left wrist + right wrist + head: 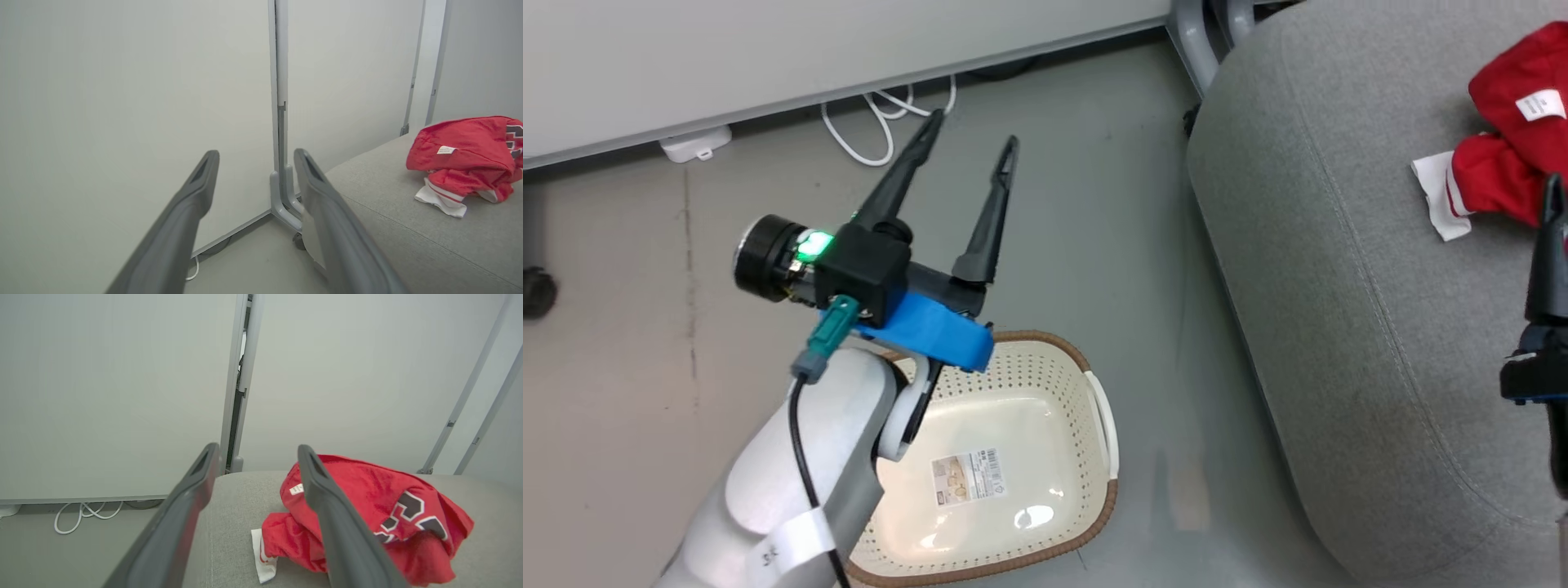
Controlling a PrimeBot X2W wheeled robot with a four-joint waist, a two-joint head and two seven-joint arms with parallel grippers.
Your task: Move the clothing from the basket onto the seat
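The red clothing (1515,131) lies bunched on the grey seat (1347,269) at the upper right; the black-and-white lettering shows on the clothing (392,510) in the right wrist view, and white trim pokes out beneath the clothing (466,159). The cream basket (1013,457) stands on the floor with nothing but a label inside. My left gripper (974,147) hangs open above the floor beyond the basket, holding nothing. My right gripper (255,455) is open over the seat (233,522), just short of the clothing; one dark finger shows at the head view's right edge.
A pale partition wall (768,49) runs along the back, with a white cable (874,122) looped on the floor at its foot. A grey metal partition foot (286,200) stands by the seat's (408,228) corner. Grey floor (1111,245) separates basket and seat.
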